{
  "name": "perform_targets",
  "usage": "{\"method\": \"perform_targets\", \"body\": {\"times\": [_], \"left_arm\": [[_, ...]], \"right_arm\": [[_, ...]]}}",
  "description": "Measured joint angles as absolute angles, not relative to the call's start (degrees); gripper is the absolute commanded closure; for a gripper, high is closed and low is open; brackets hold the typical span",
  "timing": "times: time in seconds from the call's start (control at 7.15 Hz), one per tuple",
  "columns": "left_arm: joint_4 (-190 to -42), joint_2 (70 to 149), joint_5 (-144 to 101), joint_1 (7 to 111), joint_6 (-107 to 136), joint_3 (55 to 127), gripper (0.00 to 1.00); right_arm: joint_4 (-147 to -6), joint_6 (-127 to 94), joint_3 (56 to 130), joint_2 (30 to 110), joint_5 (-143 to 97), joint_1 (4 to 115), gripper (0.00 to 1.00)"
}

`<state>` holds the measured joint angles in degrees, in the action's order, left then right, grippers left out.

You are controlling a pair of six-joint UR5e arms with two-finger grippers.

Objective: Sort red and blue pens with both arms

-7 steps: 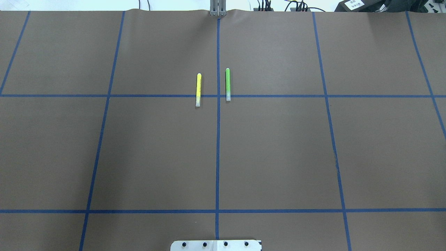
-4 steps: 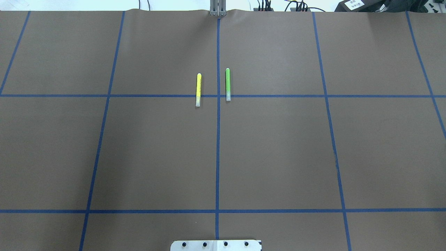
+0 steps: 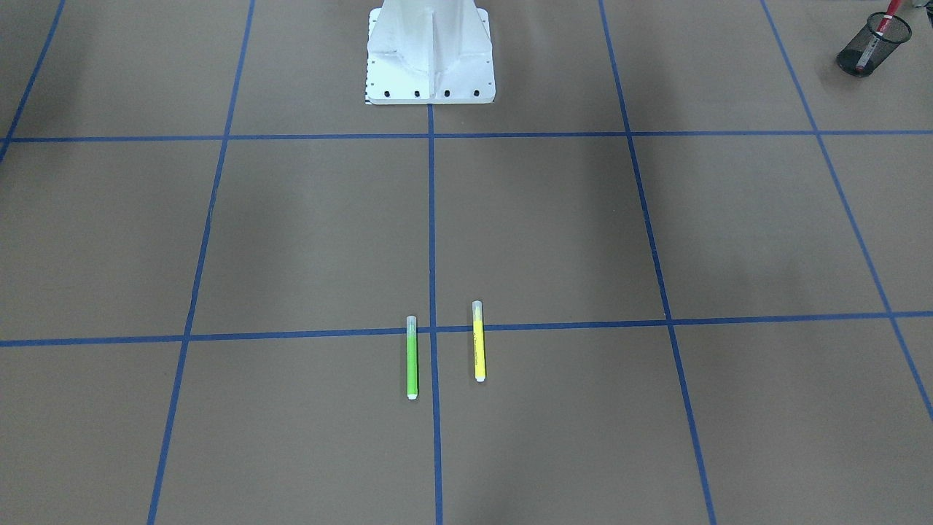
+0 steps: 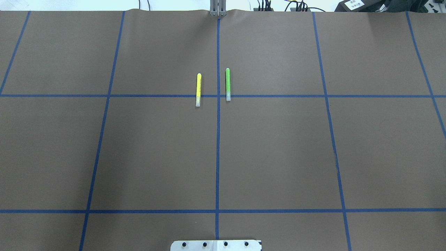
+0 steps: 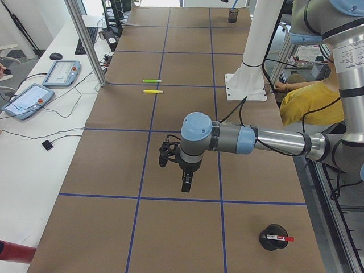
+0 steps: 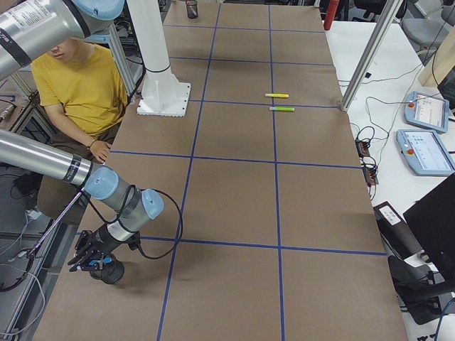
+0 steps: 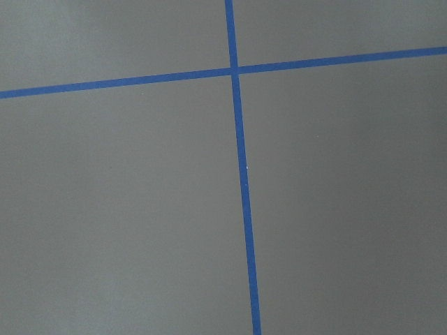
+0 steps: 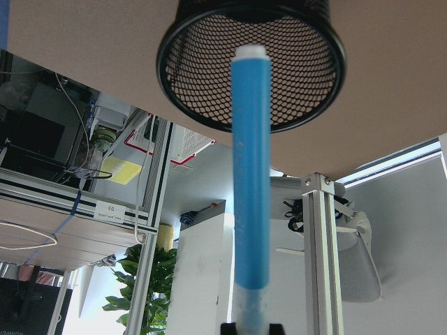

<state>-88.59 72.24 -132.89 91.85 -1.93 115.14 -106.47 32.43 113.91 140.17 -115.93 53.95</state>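
In the right wrist view the blue pen (image 8: 251, 174) points white end first at the mouth of a black mesh cup (image 8: 183, 84). My right gripper (image 8: 250, 328) is shut on the pen's grey cap end. In the exterior right view this gripper (image 6: 89, 260) hangs right over that cup (image 6: 112, 273) at the table's near left corner. The red pen (image 3: 880, 29) stands in another mesh cup (image 3: 872, 48) on my left side. My left gripper (image 5: 186, 183) hovers over bare table, away from that cup (image 5: 273, 238); I cannot tell whether it is open or shut.
A yellow marker (image 4: 198, 89) and a green marker (image 4: 228, 84) lie side by side at the table's centre line. The white pedestal (image 3: 430, 52) stands at the robot's edge. A person in a yellow shirt (image 6: 78, 85) sits beside the table.
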Motion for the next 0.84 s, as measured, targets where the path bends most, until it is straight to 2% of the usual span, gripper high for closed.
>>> {"method": "perform_targets", "body": {"times": [0.84], "left_arm": [[-88.58,72.42,-132.89,91.90,-1.93,115.14,0.00]], "right_arm": [[-106.45,33.65,113.90,140.36,-115.93,53.97,0.00]]}}
